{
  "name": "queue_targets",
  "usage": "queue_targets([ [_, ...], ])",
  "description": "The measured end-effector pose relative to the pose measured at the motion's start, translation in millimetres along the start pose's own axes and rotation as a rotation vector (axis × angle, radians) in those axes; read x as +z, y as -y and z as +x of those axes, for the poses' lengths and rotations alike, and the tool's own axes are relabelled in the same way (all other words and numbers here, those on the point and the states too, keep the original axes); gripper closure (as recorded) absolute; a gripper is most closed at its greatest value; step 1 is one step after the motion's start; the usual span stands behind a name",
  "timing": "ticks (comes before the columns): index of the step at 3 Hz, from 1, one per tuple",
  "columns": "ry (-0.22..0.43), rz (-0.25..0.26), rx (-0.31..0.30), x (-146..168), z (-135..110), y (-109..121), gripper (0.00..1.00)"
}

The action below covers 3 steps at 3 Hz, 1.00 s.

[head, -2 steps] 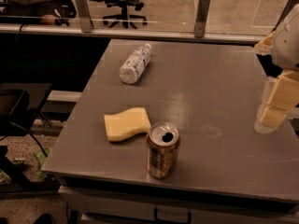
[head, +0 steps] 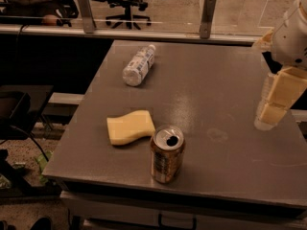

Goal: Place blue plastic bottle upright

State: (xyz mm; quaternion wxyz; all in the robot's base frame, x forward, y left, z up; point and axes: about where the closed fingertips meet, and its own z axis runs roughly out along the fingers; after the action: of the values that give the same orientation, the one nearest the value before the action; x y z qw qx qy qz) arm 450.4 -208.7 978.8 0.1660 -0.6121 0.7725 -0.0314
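**Bottle on its side, my gripper far off**

The grey table (head: 216, 90) fills most of the view. My gripper (head: 276, 107) hangs over its right edge, pointing down, well above the surface. It is wide open, and it holds nothing I can see. A yellow sponge (head: 129, 127) lies flat near the front left. Just beside it stands an opened can (head: 167, 155). The bottle (head: 138, 65) lies on its side at the far left, cap pointing away, well apart from my gripper.

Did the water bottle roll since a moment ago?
No. The blue plastic bottle lies on its side just as far from the can as before; the claw hangs by the table's right edge.
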Motion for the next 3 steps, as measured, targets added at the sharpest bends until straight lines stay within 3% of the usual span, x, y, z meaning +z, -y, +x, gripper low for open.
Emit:
queue_targets([
  [1,0.042,-0.011,-0.067,18.1,-24.5,25.6,0.0],
  [3,0.126,0.013,-0.313,53.8,-84.9,86.1,0.0],
])
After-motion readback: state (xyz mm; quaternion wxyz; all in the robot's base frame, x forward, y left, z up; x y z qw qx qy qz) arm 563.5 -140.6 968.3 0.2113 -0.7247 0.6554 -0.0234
